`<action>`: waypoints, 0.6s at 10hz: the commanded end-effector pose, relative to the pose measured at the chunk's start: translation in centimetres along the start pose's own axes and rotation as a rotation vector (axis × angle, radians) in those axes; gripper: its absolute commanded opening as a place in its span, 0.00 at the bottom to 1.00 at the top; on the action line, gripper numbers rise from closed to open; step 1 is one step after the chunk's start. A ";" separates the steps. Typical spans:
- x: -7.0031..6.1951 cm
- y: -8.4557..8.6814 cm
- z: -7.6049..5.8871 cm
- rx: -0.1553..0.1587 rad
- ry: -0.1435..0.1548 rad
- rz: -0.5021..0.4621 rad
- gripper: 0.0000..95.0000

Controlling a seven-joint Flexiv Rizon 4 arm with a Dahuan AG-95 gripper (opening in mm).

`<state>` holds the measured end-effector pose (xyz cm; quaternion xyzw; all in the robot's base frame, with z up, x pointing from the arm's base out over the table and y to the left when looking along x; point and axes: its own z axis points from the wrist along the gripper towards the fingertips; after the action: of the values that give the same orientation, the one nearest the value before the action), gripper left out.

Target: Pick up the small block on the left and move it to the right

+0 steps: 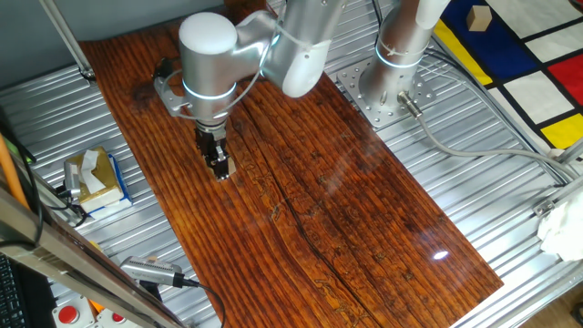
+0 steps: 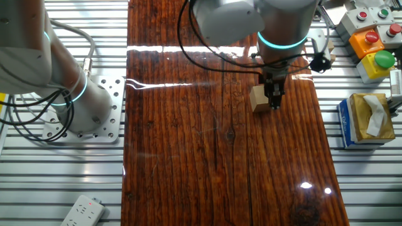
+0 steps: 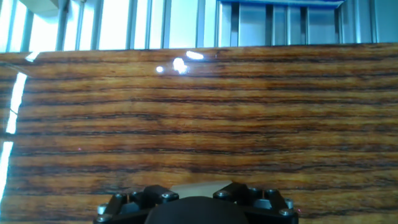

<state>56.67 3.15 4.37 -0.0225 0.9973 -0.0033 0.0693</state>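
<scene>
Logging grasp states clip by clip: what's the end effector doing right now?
End effector: down at the block on the board; fingers beside or around it, closure cannot be told.

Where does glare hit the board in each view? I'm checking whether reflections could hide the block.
In one fixed view, a bright spot sits on the board far from the small block at the gripper. In the other fixed view, streaks cross the board's top and spots lie near the bottom, off the block. In the hand view, spots sit near the top; the block is unglared.
</scene>
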 end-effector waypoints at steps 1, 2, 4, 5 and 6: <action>0.1 -0.1 0.1 0.005 -0.001 0.009 0.40; 0.1 0.0 0.0 0.011 0.002 0.013 0.20; 0.1 0.0 0.0 0.011 0.002 0.013 0.20; 0.1 0.0 0.0 0.011 0.002 0.013 0.20; 0.1 0.0 0.0 0.011 0.002 0.013 0.20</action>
<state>56.61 3.05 4.33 -0.0153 0.9975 -0.0094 0.0684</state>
